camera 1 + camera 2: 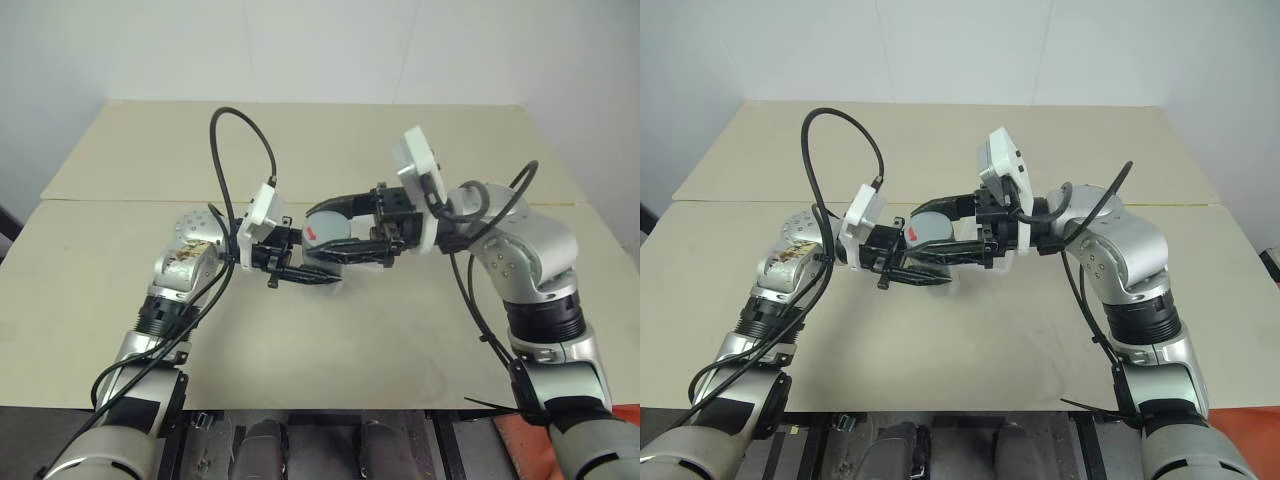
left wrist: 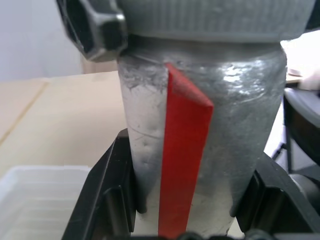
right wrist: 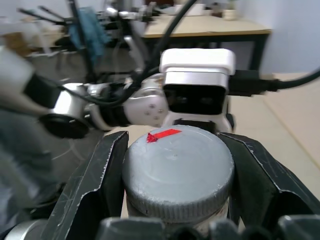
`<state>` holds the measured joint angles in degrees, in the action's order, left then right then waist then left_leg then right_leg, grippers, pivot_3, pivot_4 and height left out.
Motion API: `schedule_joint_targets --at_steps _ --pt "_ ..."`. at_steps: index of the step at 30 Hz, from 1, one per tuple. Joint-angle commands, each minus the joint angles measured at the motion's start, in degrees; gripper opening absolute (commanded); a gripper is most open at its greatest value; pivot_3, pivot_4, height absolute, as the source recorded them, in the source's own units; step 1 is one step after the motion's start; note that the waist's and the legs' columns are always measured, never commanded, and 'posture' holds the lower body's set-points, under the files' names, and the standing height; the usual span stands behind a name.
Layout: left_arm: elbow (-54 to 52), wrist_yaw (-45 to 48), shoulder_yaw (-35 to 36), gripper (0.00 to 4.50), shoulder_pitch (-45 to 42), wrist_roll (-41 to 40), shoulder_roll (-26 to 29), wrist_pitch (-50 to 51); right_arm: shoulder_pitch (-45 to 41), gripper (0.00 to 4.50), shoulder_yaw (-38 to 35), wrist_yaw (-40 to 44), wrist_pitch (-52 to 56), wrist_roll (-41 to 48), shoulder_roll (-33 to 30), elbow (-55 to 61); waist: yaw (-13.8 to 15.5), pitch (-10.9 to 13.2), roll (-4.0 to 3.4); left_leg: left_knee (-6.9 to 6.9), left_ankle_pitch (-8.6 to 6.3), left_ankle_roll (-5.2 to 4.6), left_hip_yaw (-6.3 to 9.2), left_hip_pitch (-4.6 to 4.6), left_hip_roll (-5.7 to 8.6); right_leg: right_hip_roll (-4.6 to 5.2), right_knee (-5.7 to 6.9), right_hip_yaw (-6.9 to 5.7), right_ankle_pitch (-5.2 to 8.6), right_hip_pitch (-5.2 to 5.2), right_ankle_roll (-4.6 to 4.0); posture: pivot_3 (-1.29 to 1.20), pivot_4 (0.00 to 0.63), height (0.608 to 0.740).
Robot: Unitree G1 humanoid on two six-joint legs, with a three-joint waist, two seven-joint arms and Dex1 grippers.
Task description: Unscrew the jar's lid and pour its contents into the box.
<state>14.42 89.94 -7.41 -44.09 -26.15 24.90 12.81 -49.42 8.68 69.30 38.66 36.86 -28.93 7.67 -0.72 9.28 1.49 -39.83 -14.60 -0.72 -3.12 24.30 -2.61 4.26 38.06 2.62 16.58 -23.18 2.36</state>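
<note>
The jar (image 2: pixel 200 150) (lid (image 3: pixel 177 170) on) is held above the table; the box (image 2: pixel 35 200) sits empty.

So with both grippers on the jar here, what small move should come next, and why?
Probably twist the lid loose with the right gripper, which is closed on its ribbed rim. The left gripper clamps the jar body, held up off the table. The lid looks fully seated, so nothing can pour into the box yet.
</note>
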Motion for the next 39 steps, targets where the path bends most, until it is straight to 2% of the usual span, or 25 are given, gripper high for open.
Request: schedule_joint_targets --at_steps 1,8,14,19,20,30,34,39 --pt "-4.2 2.4 0.0 2.07 -1.5 -4.1 0.6 1.4 -2.6 2.77 4.0 9.8 -2.4 1.1 1.2 -1.9 -0.1 0.0 -0.01 -0.01 0.0 0.0 0.0 -0.01 0.0 -0.01 0.0 0.0 0.0 0.0 0.0 0.0 0.15 0.74" --pt "-8.0 2.6 -1.8 2.07 -0.9 -7.0 2.2 3.1 -6.0 2.77 7.8 19.9 -8.2 -2.6 3.7 -8.0 0.0 0.0 -0.02 -0.03 0.0 0.0 0.15 -0.03 -0.02 -0.01 0.03 0.0 0.0 -0.01 0.0 0.0 0.15 0.74" --pt "-9.6 2.5 -0.9 2.07 1.0 -6.6 2.5 3.7 -6.2 2.77 6.1 18.2 -9.7 -4.0 5.5 -9.1 0.0 0.0 -0.03 -0.05 0.01 0.01 0.17 -0.02 -0.02 0.0 0.07 -0.03 0.0 0.0 0.0 0.0 0.15 0.74" --pt "-9.9 1.3 0.3 2.07 2.6 -6.3 3.4 4.1 -5.3 4.39 3.1 13.3 -9.5 -4.8 5.9 -8.9 0.0 0.0 -0.04 -0.05 0.01 0.02 0.19 -0.02 -0.03 0.0 0.11 -0.05 0.0 -0.01 0.0 0.0 0.15 0.74" --pt "-10.1 1.0 0.5 2.07 2.8 -6.4 3.5 4.4 -5.1 4.45 2.7 12.5 -9.4 -4.9 5.9 -8.7 0.0 0.0 -0.04 -0.05 0.01 0.02 0.19 -0.02 -0.03 0.0 0.12 -0.05 0.0 -0.01 0.0 0.0 0.15 0.74" --pt "-10.1 -3.3 3.5 2.07 6.3 -5.8 6.0 4.8 -1.0 4.45 -3.0 3.9 -8.1 -4.2 2.4 -4.8 0.0 0.0 -0.04 -0.05 0.01 0.02 0.2 -0.02 -0.02 0.02 0.11 -0.07 0.0 0.0 0.0 0.0 0.15 0.74" --pt "-9.0 -8.5 5.7 2.07 7.6 -4.7 7.1 5.0 1.4 4.45 -5.8 -0.3 -8.3 -4.5 0.3 -2.8 0.0 0.0 -0.04 -0.04 0.01 0.02 0.2 -0.02 -0.02 0.02 0.07 -0.07 0.0 0.0 0.0 0.0 0.15 0.74" --pt "-9.4 -17.3 7.3 2.07 8.9 -2.5 4.9 4.0 4.2 4.45 -9.6 -8.8 -6.7 -3.8 0.1 1.7 0.0 0.0 -0.03 -0.05 0.01 0.02 0.2 -0.03 -0.01 0.05 0.05 -0.07 0.0 -0.01 0.0 0.0 0.15 0.74"
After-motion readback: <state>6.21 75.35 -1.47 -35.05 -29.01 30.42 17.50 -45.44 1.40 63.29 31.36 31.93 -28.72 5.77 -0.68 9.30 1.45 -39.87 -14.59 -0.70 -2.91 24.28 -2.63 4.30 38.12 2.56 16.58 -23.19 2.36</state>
